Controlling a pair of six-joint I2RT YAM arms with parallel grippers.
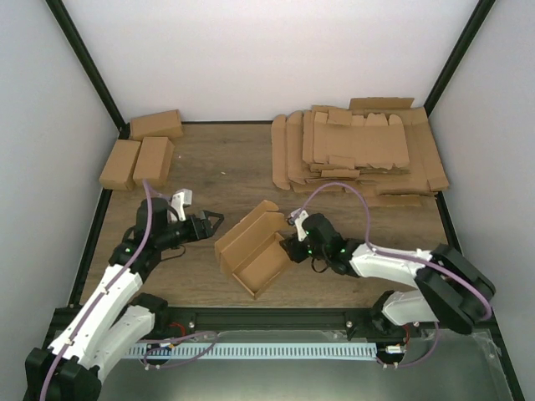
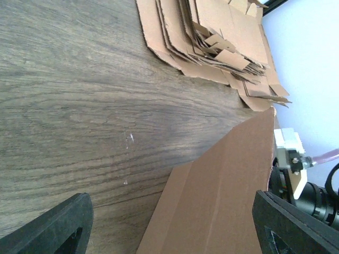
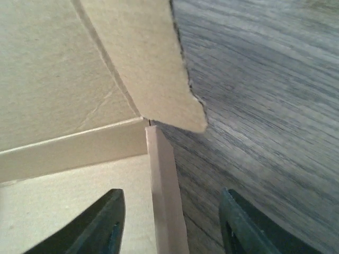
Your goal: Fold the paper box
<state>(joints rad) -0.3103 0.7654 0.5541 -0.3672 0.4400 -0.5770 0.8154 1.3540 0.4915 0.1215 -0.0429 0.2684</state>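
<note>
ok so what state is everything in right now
paper box: half folded, open tray, walls up, lid not closed
left end effector: open, empty, near the box
right end effector: open, astride a box wall
stack of blanks: flat, unfolded
three cartons at far left: folded shut

No readable text, labels or numbers

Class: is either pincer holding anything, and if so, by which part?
Nothing is gripped. The right pincer straddles a side wall of the paper box, jaws open and off it. The left pincer is open beside it.
</note>
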